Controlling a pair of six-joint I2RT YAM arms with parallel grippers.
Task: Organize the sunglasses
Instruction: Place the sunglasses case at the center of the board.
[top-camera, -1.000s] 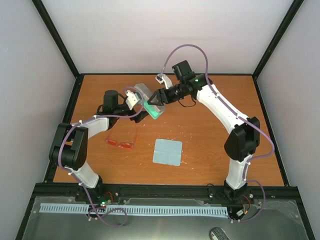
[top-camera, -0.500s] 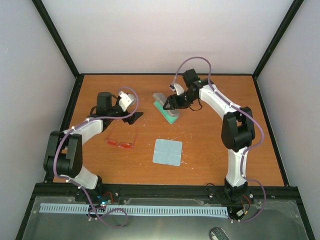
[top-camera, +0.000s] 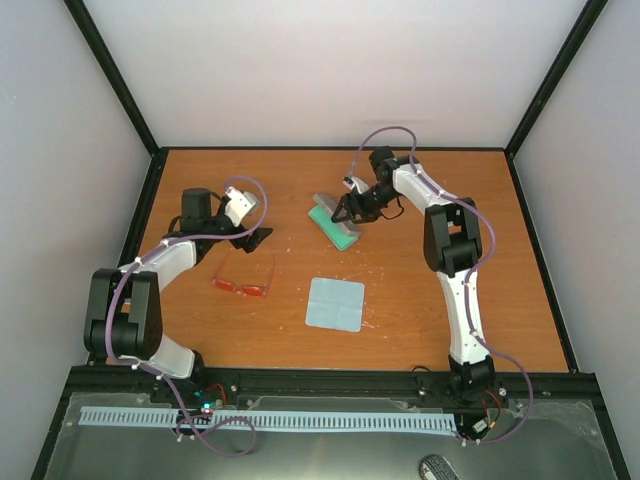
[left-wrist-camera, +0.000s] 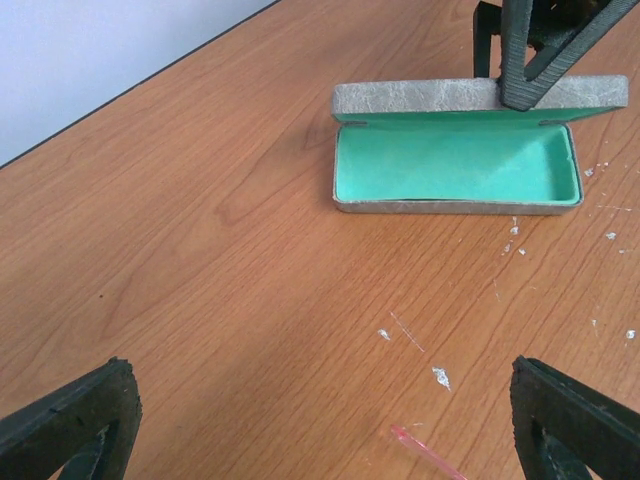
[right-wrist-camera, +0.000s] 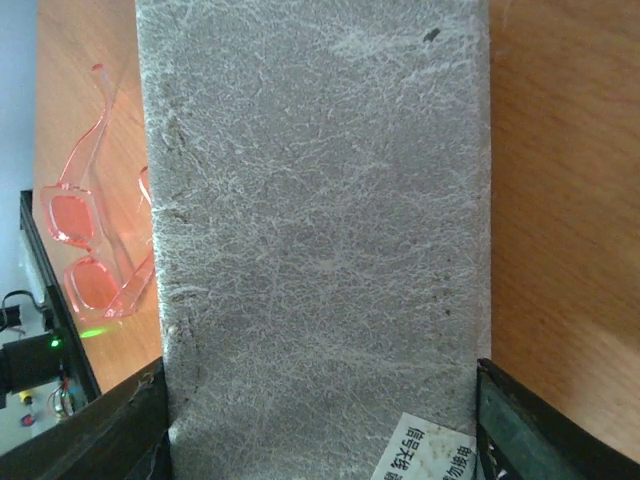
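Apparently the right gripper (top-camera: 348, 208) pinches the raised lid of the grey rectangular case with green lining (left-wrist-camera: 455, 160) to hold it open, so that the glasses can go inside. The small sunglasses with thin red-orange frame (top-camera: 243, 287) lie unfolded on the brown wooden table (top-camera: 420, 280), apart from the case and near the left arm. The left gripper (left-wrist-camera: 320, 430) hovers low between them with fingers spread wide and empty, its arm bent and reaching forward.

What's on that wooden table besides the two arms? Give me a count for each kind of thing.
sunglasses: 1
glasses case: 1
blue cloth: 1
Total: 3
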